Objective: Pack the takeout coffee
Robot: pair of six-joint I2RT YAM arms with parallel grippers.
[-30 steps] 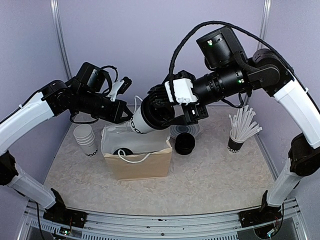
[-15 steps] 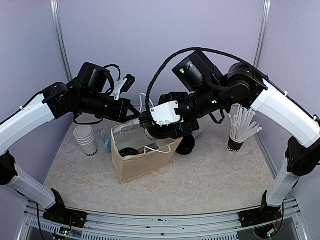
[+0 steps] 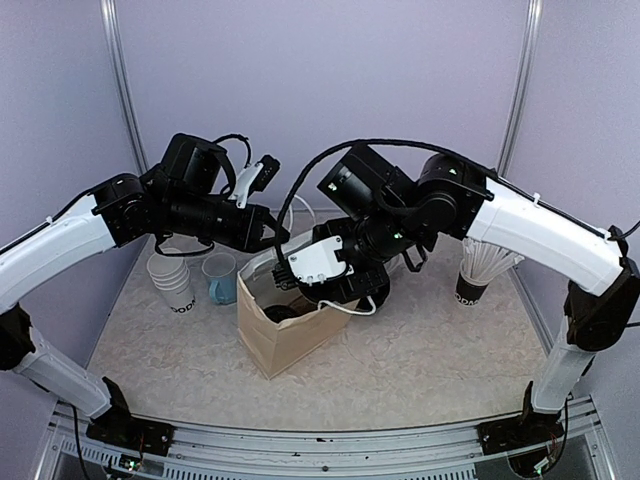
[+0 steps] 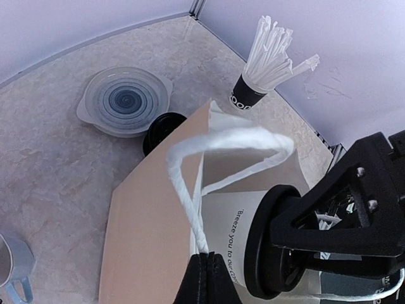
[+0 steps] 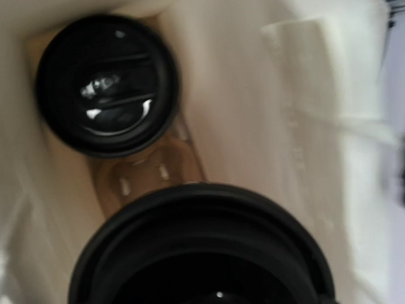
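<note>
Task thing: the white tapered paper coffee cup point(image 4: 235, 231) with its round black plastic lid point(image 4: 262, 253) is tilted and partly inside the mouth of the brown paper bag point(image 3: 290, 335), at the centre of the top view.
Left claw point(image 4: 204, 278): together, pinching the white twisted-paper handle point(image 4: 221, 142) of the bag; I judge that it holds the mouth open.
Right claw point(image 3: 330, 288): clamped on the cup near its lid, reaching in from the upper right.
Inside the bag: a second round black lid point(image 5: 107, 82) shows deeper down, upper left of the right wrist view.
Done, as I judge: cup taken up and brought into the bag opening.
Left to do: lower the cup to the bottom beside the other lid, set it upright, let go, draw the arm out, release the handle.
Worktop point(image 3: 420, 360): carries the bag.
</note>
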